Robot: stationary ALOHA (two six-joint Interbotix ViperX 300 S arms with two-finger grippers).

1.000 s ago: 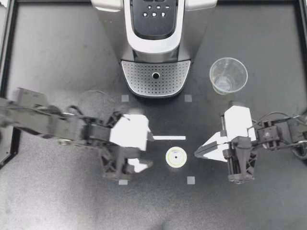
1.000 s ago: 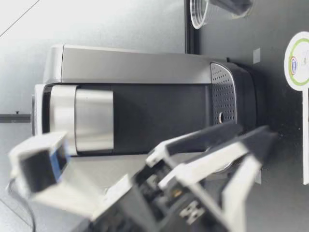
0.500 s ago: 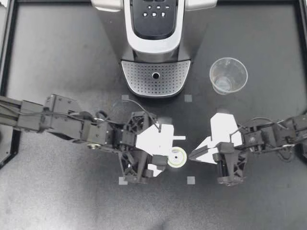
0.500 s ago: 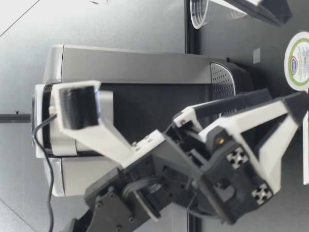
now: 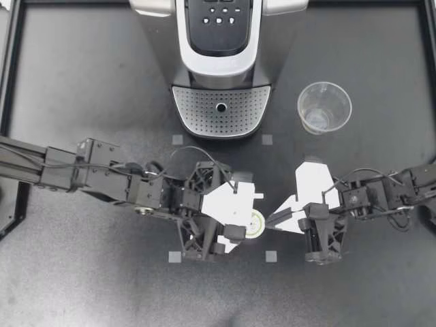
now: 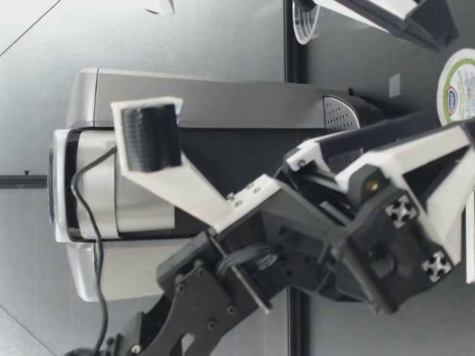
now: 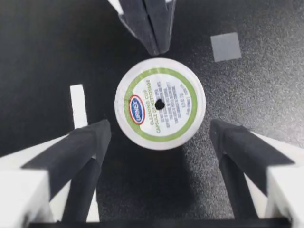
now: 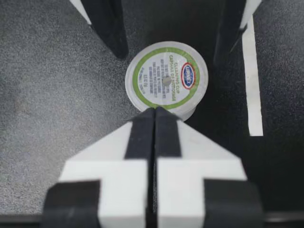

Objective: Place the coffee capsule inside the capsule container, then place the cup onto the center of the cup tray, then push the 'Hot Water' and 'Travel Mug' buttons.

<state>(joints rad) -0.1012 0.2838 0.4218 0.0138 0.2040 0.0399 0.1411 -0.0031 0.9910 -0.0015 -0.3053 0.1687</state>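
**Left gripper (image 5: 248,215) wide open around the capsule (image 5: 256,223), right gripper (image 5: 269,221) pinched shut**

So, black table (image 5: 82,82), with the machine (image 5: 221,48) parked at the far edge in the middle and its perforated tray (image 5: 221,109) facing the arms. Both arms reach in toward the middle of the table, in front of the tray.

On the left wrist cam the two dark fingers (image 7: 85,147) sit either side of the capsule (image 7: 160,103). Bare table shows on both sides, so they aren't gripping anything.

The right gripper's fingers are pressed flat against each other, empty. Its tips sit just beside the capsule (image 8: 166,80), on the side away from the left arm. Can't tell if they actually touch it.

Cup (image 5: 324,107) stands upright on the table beside the tray, on my right, well apart from both grippers.

Capsule is upright on the table, lid up, white with a green ring. It's out in front of the machine, not in it.

A strip of white tape (image 7: 78,107) lies flat just beside it and runs under one left finger.
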